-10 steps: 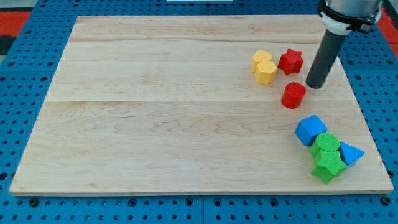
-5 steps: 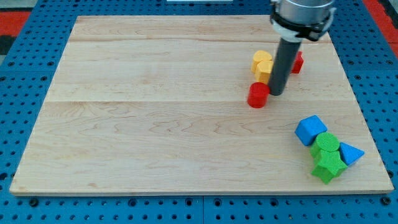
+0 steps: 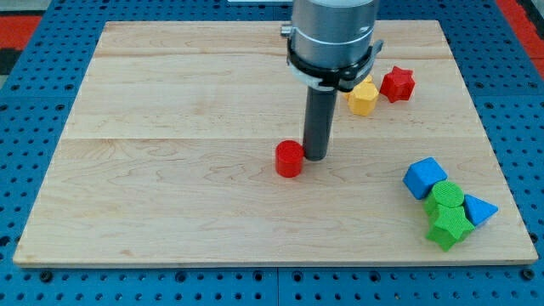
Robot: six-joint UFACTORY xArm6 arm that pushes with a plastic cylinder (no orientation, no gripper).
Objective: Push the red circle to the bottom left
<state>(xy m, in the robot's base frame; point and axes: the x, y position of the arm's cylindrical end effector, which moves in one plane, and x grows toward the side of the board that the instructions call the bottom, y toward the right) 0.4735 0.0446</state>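
Observation:
The red circle, a short red cylinder, sits near the middle of the wooden board. My tip stands right against its right side, touching or nearly touching it. The rod rises straight up to the arm's grey body at the view's top.
A yellow hexagon block and a red star lie at the upper right, partly behind the arm. At the lower right a blue cube, a green circle, a green star and a blue triangle cluster together.
My tip has moved left and down across the board, pushing the red circle from the right side toward the middle. The other blocks have stayed put.

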